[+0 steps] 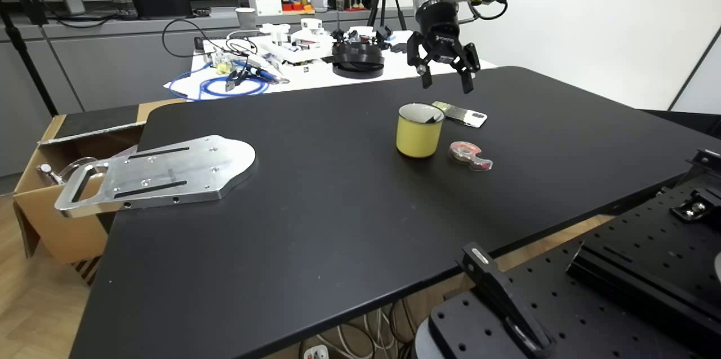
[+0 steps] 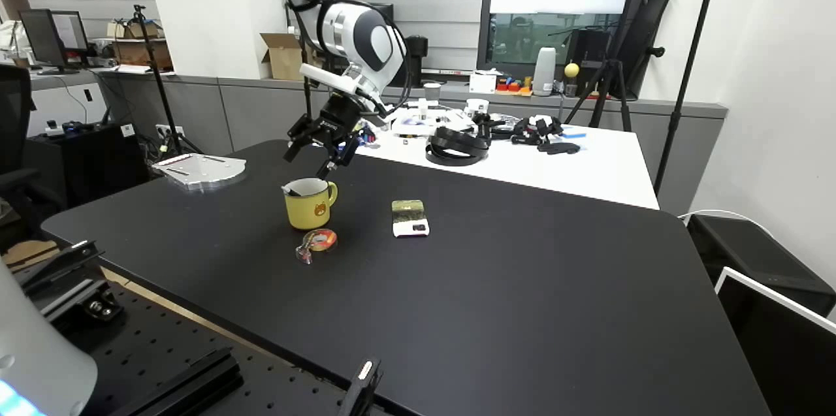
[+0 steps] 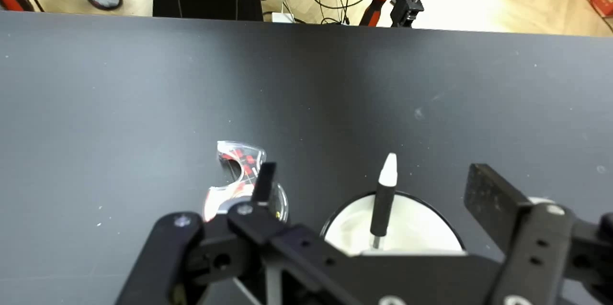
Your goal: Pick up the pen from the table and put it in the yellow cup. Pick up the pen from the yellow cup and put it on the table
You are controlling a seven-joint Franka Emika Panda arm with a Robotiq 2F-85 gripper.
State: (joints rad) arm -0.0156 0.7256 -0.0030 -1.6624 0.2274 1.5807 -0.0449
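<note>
Leaning inside the yellow cup [image 1: 418, 136], the pen [image 3: 383, 199] pokes its white end out past the rim. The pincer [image 1: 447, 85] hangs above the worktop [image 1: 310, 246], clear of the cup, its two jaws spread wide and grasping nothing. In the wrist view the pen appears between the jaws but lower down and ahead of them; its long axis runs up that view with a slight slant, roughly crosswise to the way the jaws would close. So lifting it out seems to call for going down and forward, with little turning; the depth is hard to judge.

Counted: one robot arm [image 2: 356, 31], one cup, one pen, one clear tape dispenser [image 1: 464, 150] just beside the cup, one flat part-white object [image 1: 464, 115], and one metal plate [image 1: 169, 170], well apart.
</note>
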